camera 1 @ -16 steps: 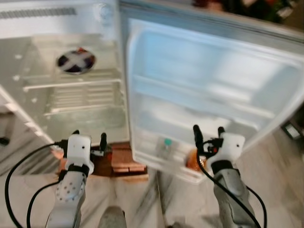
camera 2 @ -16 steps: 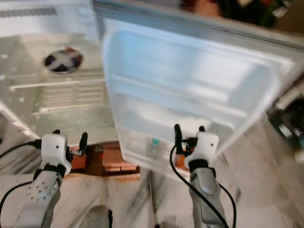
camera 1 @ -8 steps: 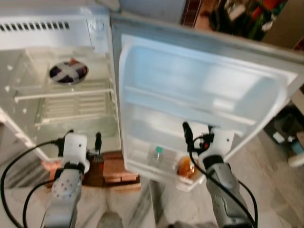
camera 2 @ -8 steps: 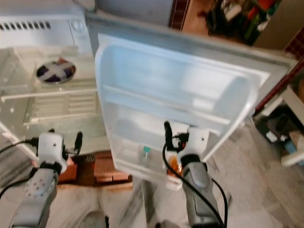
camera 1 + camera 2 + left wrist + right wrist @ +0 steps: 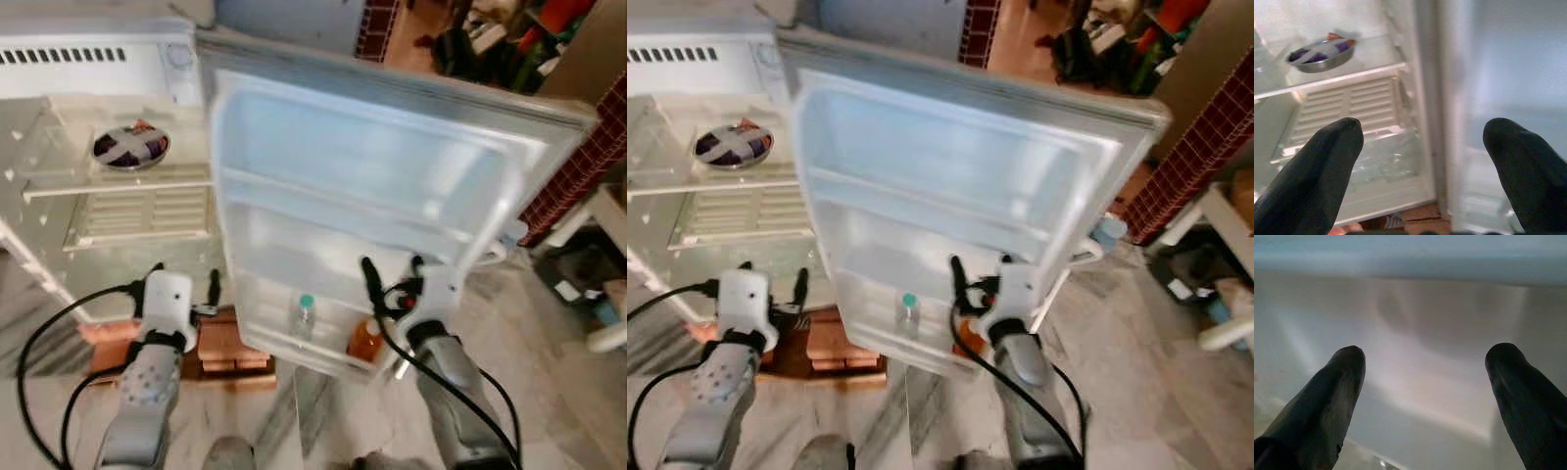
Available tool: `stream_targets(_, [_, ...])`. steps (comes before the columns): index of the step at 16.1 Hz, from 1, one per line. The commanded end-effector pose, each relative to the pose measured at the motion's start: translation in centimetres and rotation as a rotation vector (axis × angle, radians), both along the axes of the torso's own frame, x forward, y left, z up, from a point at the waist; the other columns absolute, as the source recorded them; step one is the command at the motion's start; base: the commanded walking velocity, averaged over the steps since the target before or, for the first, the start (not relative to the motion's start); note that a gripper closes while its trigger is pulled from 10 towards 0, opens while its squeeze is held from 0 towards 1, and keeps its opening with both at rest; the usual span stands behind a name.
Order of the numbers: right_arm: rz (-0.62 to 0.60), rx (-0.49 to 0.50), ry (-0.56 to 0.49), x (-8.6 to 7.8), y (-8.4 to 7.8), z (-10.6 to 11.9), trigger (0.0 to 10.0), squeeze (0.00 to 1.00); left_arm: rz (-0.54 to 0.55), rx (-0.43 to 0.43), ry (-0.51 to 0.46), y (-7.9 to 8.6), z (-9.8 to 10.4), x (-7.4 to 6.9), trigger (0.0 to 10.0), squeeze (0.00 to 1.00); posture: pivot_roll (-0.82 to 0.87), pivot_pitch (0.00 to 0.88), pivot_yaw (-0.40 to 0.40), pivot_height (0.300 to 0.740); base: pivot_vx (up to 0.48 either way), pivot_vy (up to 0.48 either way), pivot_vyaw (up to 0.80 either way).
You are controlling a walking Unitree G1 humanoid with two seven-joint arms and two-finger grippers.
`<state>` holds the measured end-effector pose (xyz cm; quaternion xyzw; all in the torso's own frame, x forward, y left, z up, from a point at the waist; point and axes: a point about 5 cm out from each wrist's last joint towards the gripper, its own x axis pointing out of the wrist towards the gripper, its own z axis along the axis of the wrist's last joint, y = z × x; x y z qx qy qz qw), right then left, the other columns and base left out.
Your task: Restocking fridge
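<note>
While fridge door (image 5: 392, 166) (white moulded plastic) stands open, both end effectors (image 5: 186, 284) (image 5: 390, 277) spread, empty.

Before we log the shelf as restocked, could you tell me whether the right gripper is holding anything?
No, the right gripper is open and empty, facing the fridge door.

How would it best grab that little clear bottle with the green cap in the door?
Probably around the bottle's body just under the cap, coming from the open front of the door shelf. It stands upright, and the shelf rail hides its lower part.
</note>
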<state>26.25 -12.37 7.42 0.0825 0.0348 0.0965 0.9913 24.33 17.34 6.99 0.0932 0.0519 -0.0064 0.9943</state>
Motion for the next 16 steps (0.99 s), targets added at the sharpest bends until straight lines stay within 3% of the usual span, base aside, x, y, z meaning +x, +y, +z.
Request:
stream_targets(1, [-0.128, -0.027, 0.039, -0.6, -3.4, -0.9, 10.0, 0.0, -0.014, -0.001, 0.007, -0.6, -0.1, 0.0, 10.0, 0.0, 0.11, 0.055, -0.052, 0.74, 0.0, -0.375, 0.0])
stream_targets(4, [0.028, 0.076, 0.021, -0.9, -2.2, -0.5, 10.0, 0.0, -0.018, 0.002, 0.008, -0.5, -0.2, 0.1, 10.0, 0.0, 0.11, 0.056, -0.052, 0.74, 0.0, -0.377, 0.0])
stream_targets(5, [0.162, 0.13, 0.039, -1.3, -1.2, -0.4, 10.0, 0.0, -0.019, 0.002, 0.008, -0.5, -0.2, 0.1, 10.0, 0.0, 0.11, 0.059, -0.049, 0.74, 0.0, -0.304, 0.0])
stream_targets(6, [0.421, 0.204, 0.083, -2.3, 0.1, -0.1, 10.0, 0.0, -0.02, 0.001, 0.014, -0.6, -0.3, 0.1, 10.0, 0.0, 0.11, 0.059, -0.049, 0.74, 0.0, 0.0, 0.0])
stream_targets(7, [0.493, 0.191, 0.094, -2.6, 0.0, 0.0, 10.0, 0.0, -0.024, 0.001, 0.012, -0.7, -0.3, 0.1, 10.0, 0.0, 0.11, 0.059, -0.049, 0.74, 0.0, 0.0, 0.0])
stream_targets(10, [0.652, 0.135, 0.156, -3.4, -1.4, -0.5, 10.0, 0.0, -0.016, -0.008, 0.016, -0.7, -0.3, 0.2, 10.0, 0.0, 0.11, 0.054, -0.053, 0.74, 0.0, 0.0, 0.0])
stream_targets(12, [0.654, 0.1, 0.168, -3.3, -2.0, -0.7, 10.0, 0.0, -0.012, -0.004, 0.015, -0.6, -0.3, 0.2, 10.0, 0.0, 0.11, 0.054, -0.053, 0.74, 0.0, 0.0, 0.0])
stream_targets(16, [0.767, 0.154, 0.221, -4.7, -1.8, -0.9, 10.0, 0.0, -0.021, 0.003, 0.027, -0.9, -0.6, -0.1, 10.0, 0.0, 0.12, 0.058, -0.049, 0.74, -0.27, 0.0, 0.0])
